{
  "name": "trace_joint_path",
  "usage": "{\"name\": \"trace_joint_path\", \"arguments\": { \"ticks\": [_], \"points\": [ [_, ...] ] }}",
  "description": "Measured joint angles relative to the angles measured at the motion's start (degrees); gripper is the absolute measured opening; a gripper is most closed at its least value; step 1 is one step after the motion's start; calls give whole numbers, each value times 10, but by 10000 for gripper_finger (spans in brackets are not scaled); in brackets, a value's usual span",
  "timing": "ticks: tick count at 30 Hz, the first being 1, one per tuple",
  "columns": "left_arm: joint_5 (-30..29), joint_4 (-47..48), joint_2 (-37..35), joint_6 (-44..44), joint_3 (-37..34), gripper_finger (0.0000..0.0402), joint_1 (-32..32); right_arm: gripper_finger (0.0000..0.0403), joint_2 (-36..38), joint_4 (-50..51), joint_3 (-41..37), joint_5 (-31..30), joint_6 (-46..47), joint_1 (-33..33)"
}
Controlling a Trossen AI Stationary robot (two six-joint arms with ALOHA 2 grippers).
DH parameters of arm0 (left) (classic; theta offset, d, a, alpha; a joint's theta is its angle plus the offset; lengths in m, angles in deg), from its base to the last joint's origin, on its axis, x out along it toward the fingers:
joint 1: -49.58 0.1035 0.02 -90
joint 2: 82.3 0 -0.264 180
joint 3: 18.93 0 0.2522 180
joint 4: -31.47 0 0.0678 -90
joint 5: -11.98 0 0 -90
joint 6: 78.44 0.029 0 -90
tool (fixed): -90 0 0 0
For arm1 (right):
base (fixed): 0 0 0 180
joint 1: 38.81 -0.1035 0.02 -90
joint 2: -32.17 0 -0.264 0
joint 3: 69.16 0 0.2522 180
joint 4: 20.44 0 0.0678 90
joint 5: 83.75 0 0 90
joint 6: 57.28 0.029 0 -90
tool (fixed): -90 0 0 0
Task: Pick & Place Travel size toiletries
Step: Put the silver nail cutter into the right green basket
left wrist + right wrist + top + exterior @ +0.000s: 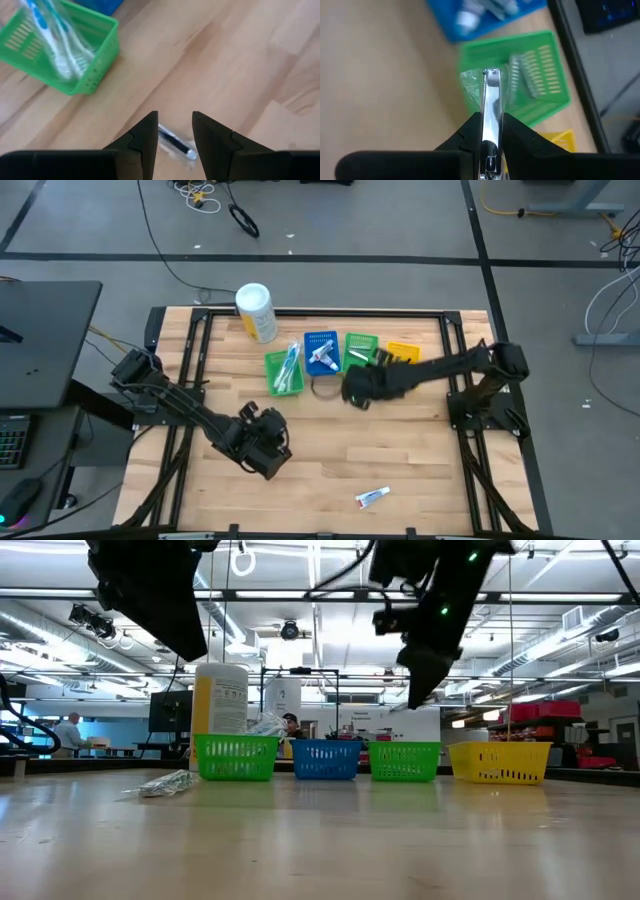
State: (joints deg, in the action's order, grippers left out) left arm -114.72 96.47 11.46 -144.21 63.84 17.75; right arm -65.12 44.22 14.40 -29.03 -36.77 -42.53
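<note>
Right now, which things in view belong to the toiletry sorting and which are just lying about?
Job:
- silvery packet in the right gripper
- toothpaste tube
- black item ahead of the left gripper
- toothbrushes
- bins

Lying about:
- white canister
- floor cables

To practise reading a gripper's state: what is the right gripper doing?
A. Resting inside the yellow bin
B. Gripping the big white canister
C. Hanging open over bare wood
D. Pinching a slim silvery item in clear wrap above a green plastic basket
D: the right gripper is closed on the slim silvery wrapped item, over the green plastic basket.
</note>
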Motion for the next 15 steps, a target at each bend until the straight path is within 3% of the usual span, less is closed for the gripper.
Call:
{"name": "trace_joint_path", "arguments": {
  "ticks": [6, 8, 15],
  "points": [
    [-5, -48, 0, 1, 0, 128, -3, 63, 0, -49, -8, 15, -93, 89],
    [-11, -58, 0, 0, 0, 128, -3, 63, -1, -65, -8, 47, -115, 110],
    [-12, -79, 0, 0, 0, 128, -2, 63, -2, -74, -8, 110, -125, 161]
  ]
}}
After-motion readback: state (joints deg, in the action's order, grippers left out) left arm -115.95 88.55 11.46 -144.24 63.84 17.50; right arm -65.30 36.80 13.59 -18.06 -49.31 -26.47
